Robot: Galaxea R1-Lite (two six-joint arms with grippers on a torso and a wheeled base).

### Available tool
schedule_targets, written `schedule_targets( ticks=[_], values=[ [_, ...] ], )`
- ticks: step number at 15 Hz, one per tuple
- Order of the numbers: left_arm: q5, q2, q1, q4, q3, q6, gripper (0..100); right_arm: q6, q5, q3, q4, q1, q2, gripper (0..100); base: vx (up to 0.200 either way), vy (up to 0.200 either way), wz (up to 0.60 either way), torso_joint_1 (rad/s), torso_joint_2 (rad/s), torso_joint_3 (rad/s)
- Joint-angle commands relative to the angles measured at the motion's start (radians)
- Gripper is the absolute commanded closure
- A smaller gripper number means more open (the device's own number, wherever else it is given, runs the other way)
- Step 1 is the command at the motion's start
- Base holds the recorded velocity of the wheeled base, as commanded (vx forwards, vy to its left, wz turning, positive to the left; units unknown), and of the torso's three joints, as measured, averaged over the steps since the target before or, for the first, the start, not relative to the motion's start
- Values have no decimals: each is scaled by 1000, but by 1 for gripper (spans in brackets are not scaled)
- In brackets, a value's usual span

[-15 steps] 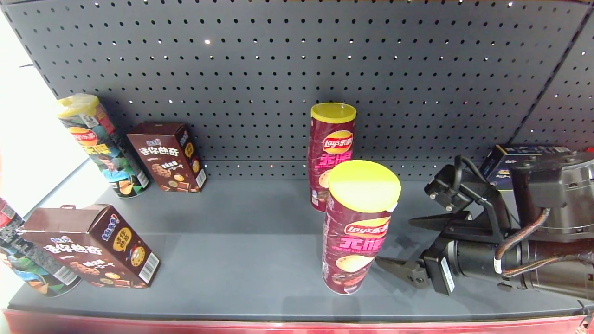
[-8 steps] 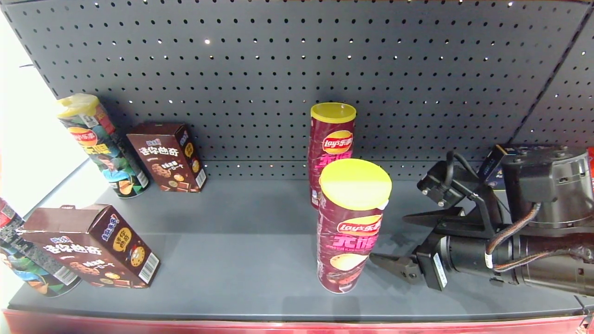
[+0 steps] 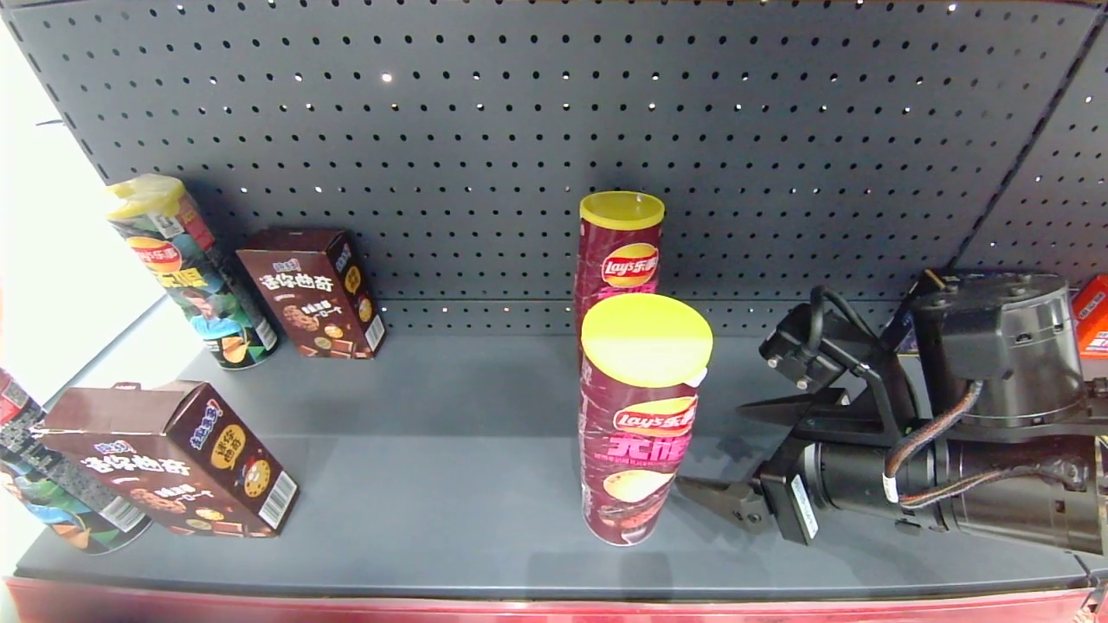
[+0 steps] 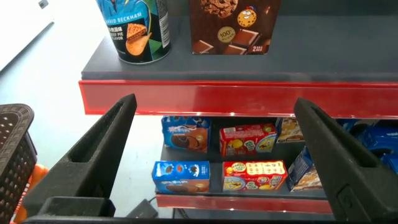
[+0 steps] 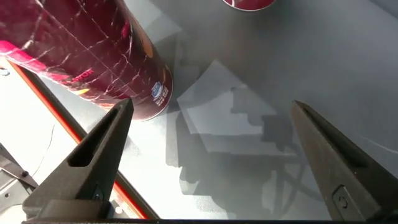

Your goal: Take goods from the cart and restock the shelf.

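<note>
Two maroon chip cans with yellow lids stand on the grey shelf [image 3: 450, 484]. One can [image 3: 618, 260] is at the back wall and the front can [image 3: 636, 441] stands upright directly before it. My right gripper [image 3: 714, 450] is open just to the right of the front can, low over the shelf. Its nearer fingertip [image 3: 688, 487] lies right against the can's base. In the right wrist view the front can [image 5: 81, 50] sits outside the open right gripper [image 5: 211, 155]. My left gripper [image 4: 214, 162] hangs open and holds nothing, below and in front of the red shelf edge [image 4: 236, 99].
A green chip can [image 3: 195, 277] and a brown cookie box [image 3: 312, 290] stand at the back left. Another cookie box [image 3: 173, 459] and a can [image 3: 52, 506] are at the front left. An orange box [image 3: 1092, 316] peeks out behind my right arm. A dark basket [image 4: 12, 155] is near my left gripper.
My right gripper has slid left along the shelf, staying open. The front chip can has shifted left with it and stays upright, now overlapping the back can more.
</note>
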Motion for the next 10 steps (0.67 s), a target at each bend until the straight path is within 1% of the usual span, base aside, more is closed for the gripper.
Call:
schedule_targets(
  ticks=[1,5,7,8,10],
  values=[
    [0,1,0,0,0,0,0,-1,1,0,0,2,1,0,0,0,0,0,0,0],
    [0,1,0,0,0,0,0,-1,0,3,0,2,-2,0,0,0,0,0,0,0],
    [0,1,1,0,0,-2,0,3,-17,14,0,-16,-32,0,0,0,0,0,0,0],
    [0,1,0,0,0,-2,0,6,-38,20,0,-53,-75,0,0,0,0,0,0,0],
    [0,1,0,0,0,0,0,9,-45,29,0,-164,-176,0,0,0,0,0,0,0]
  ],
)
